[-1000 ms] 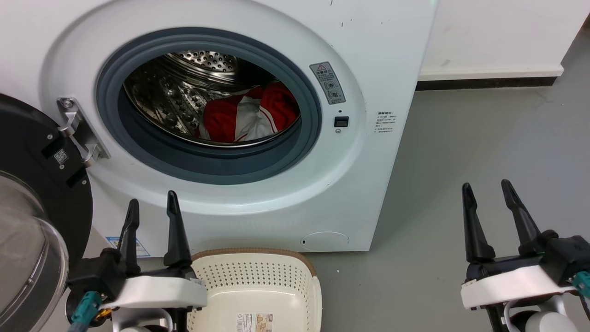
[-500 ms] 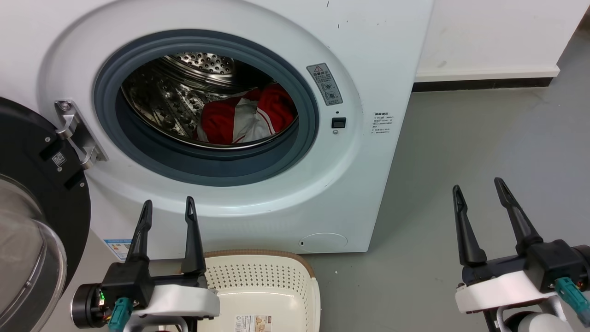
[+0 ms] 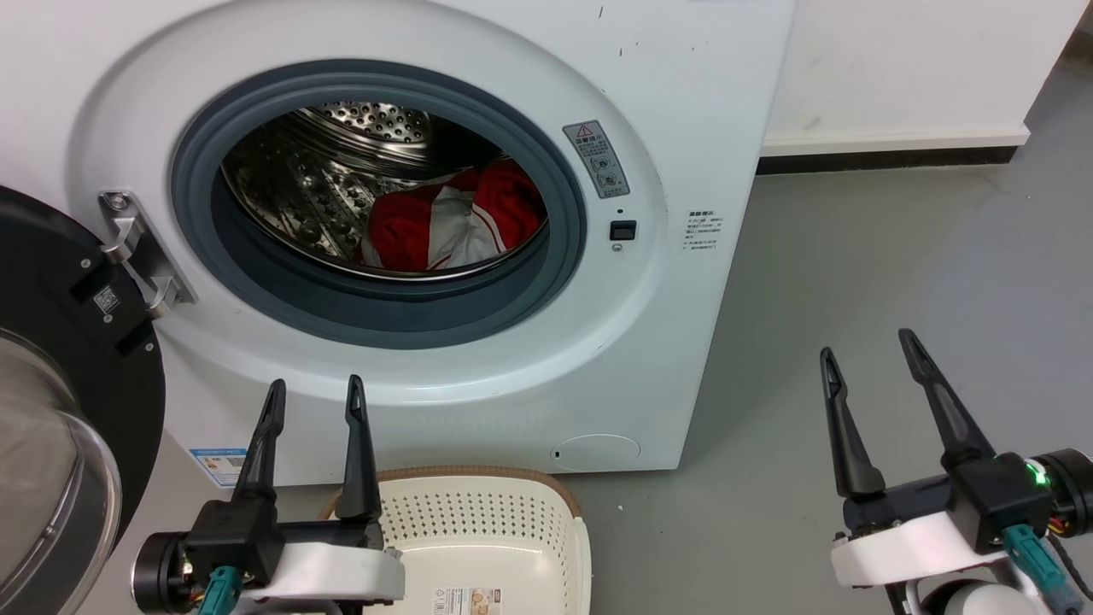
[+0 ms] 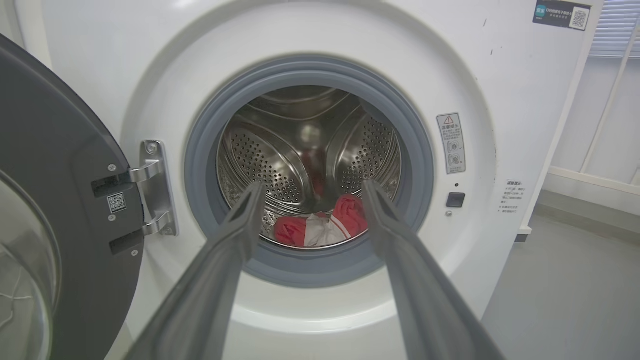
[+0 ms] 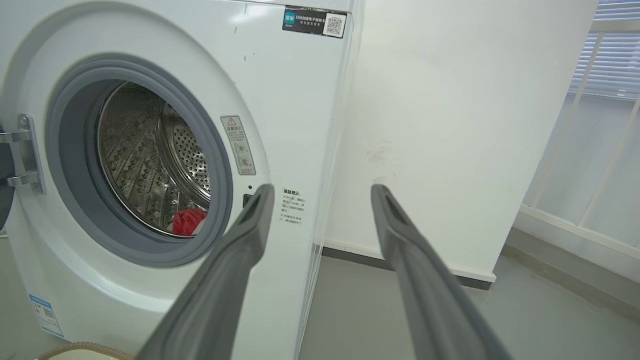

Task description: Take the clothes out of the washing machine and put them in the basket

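Both grippers were held spread and empty, the left gripper (image 3: 314, 384) at lower left, the right gripper (image 3: 865, 343) at lower right. The clothes (image 3: 444, 226) were piled inside the washing machine (image 3: 683, 85), upper middle, above the basket (image 3: 478, 512). Cloth could be dropped on the floor (image 3: 854, 256) if pinched loosely.

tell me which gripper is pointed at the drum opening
The left gripper: its fingers frame the clothes in the washing machine. The right gripper points past the machine's side at the wall.
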Controlling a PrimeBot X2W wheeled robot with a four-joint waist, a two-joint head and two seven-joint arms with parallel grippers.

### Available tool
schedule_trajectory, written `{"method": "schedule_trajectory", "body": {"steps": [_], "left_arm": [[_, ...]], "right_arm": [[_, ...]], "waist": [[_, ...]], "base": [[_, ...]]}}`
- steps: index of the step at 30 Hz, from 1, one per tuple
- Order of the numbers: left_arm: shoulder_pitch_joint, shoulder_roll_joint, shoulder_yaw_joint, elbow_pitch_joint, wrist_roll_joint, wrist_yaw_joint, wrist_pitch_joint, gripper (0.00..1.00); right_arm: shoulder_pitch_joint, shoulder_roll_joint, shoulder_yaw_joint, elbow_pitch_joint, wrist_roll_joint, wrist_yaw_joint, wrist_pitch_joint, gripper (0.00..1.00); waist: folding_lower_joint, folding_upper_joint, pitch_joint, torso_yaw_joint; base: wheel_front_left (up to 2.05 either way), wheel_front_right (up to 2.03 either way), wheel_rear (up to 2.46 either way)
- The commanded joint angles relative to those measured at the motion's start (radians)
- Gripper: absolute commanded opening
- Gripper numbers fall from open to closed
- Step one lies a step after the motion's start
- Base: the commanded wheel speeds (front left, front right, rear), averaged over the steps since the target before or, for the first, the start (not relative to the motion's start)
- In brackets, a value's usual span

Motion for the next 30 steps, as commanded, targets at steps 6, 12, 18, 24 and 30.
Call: {"method": "schedule_trajectory", "body": {"steps": [6,12,18,24,30], "left_arm": [[0.017,-0.021,0.040,0.000,0.049,-0.054,-0.018,1.00],[0.018,-0.031,0.059,0.003,0.091,-0.080,-0.026,1.00],[0.016,-0.036,0.068,0.012,0.098,-0.090,-0.024,1.00],[0.009,-0.038,0.073,0.019,0.094,-0.097,-0.024,1.00],[0.013,-0.038,0.073,0.019,0.088,-0.097,-0.024,1.00]], "right_arm": [[0.022,0.002,-0.011,0.011,-0.005,-0.001,-0.017,1.00],[0.022,0.002,-0.016,0.031,-0.024,-0.001,-0.024,1.00],[0.014,0.002,-0.022,0.038,-0.012,-0.001,-0.024,1.00],[0.007,0.002,-0.031,0.032,0.005,-0.001,-0.024,1.00],[0.012,0.002,-0.031,0.030,0.013,-0.001,-0.024,1.00]], "waist": [[0.0000,0.0000,0.001,-0.006],[0.0000,0.0000,0.002,-0.008],[0.0000,0.0000,0.006,-0.008],[0.0000,0.0000,0.009,-0.007],[0.0000,0.0000,0.010,-0.008]], "base": [[0.00,0.00,0.00],[0.00,0.00,0.00],[0.00,0.00,0.00],[0.00,0.00,0.00],[0.00,0.00,0.00]]}}
